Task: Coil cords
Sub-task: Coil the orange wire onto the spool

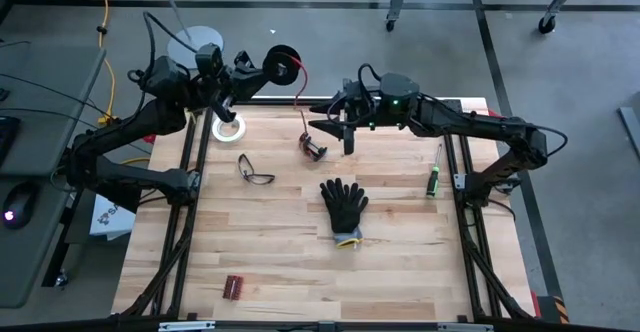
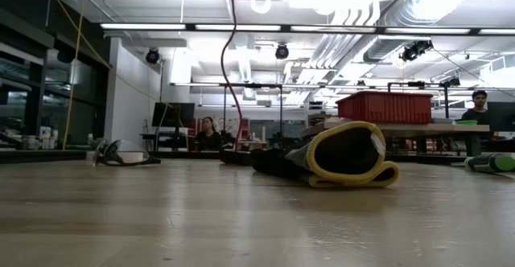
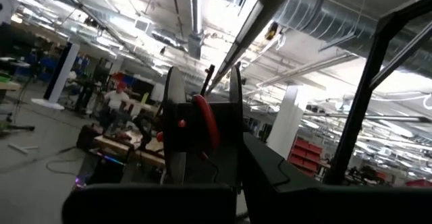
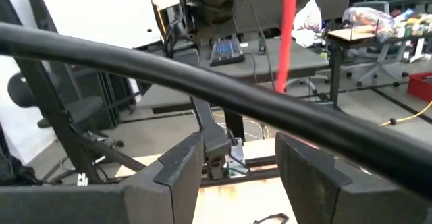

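My left gripper (image 1: pixel 262 67) is beyond the table's far left edge, raised, and shut on a small black round spool (image 1: pixel 283 62) wound with thin red cord (image 3: pixel 206 119). The cord (image 1: pixel 300 97) runs slack from the spool down to a small object (image 1: pixel 312 148) lying on the table. It also shows hanging in the low view (image 2: pixel 233 58). My right gripper (image 1: pixel 346 137) is open just right of the object, above the table. In its wrist view the red cord (image 4: pixel 289 35) stands ahead of the open fingers; I cannot tell whether they touch it. My left gripper holds the spool between its two fingers, which reach level toward the table's right. The two black flanges (image 3: pixel 172 126) show edge-on, with the red winding between them. The exact place of contact is hidden in the dark below the spool. The spool is lifted clear.
On the table lie a white tape ring (image 1: pixel 228 129), safety glasses (image 1: pixel 255 170), a black glove with a yellow cuff (image 1: pixel 345 207), a green-handled screwdriver (image 1: pixel 434 175) and a small red-brown item (image 1: pixel 234 287). A yellow cable (image 1: pixel 105 22) hangs off the table's far left.
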Robot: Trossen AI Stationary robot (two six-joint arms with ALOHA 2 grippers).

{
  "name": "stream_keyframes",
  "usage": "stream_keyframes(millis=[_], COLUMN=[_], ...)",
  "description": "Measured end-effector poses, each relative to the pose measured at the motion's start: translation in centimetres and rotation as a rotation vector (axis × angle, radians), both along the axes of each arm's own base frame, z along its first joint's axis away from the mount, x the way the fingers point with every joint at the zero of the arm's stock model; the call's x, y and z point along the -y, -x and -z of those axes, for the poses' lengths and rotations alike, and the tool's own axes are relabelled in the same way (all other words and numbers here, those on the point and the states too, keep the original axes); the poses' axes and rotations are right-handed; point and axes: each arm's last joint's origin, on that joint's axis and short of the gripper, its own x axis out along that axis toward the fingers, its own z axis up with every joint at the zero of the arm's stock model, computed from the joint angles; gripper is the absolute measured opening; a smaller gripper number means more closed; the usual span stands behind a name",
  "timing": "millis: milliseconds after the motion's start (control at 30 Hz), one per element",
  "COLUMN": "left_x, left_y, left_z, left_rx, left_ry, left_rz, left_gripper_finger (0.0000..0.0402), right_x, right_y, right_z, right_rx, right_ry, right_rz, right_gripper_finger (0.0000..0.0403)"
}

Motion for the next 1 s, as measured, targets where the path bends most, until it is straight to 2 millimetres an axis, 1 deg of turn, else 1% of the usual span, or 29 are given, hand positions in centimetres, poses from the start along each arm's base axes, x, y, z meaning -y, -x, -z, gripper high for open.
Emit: stream_keyframes(millis=[133, 300, 433, 533, 667, 767, 900, 1000], left_x=[0.4, 0.9, 1.0, 0.9, 0.9, 0.9, 1.0, 1.2], left_y=[-0.1, -0.3, -0.3, -0.3, 0.1, 0.1, -0.3, -0.3], left_z=[0.0, 0.0, 0.1, 0.6, 1.4, 1.5, 1.6, 1.4], left_rx=[0.004, 0.001, -0.011, -0.027, 0.035, 0.066, 0.068, 0.095], left_ry=[-0.021, -0.071, -0.084, -0.081, -0.055, -0.022, 0.015, 0.033], left_rz=[-0.005, -0.034, -0.04, -0.078, -0.118, -0.109, -0.091, -0.082], left_gripper_finger=[0.0, 0.0, 0.0, 0.0, 0.0, 0.0, 0.0, 0.0], right_x=[-0.1, -0.4, -0.4, -0.4, -0.5, -0.4, 0.0, 0.2], right_y=[1.3, 2.4, 2.7, 2.7, 2.8, 2.5, 0.9, -0.2], right_z=[-0.7, -1.0, -0.9, -0.7, -0.2, 0.6, 1.8, 2.3], right_rx=[-0.021, -0.07, -0.098, -0.116, -0.166, -0.159, -0.095, -0.077], right_ry=[0.018, 0.028, 0.029, 0.03, 0.031, 0.052, 0.048, 0.056], right_rz=[0.003, 0.001, 0.0, -0.001, -0.005, -0.008, -0.002, -0.001], right_gripper_finger=[0.0179, 0.0179, 0.0179, 0.0179, 0.0179, 0.0179, 0.0179, 0.0179])
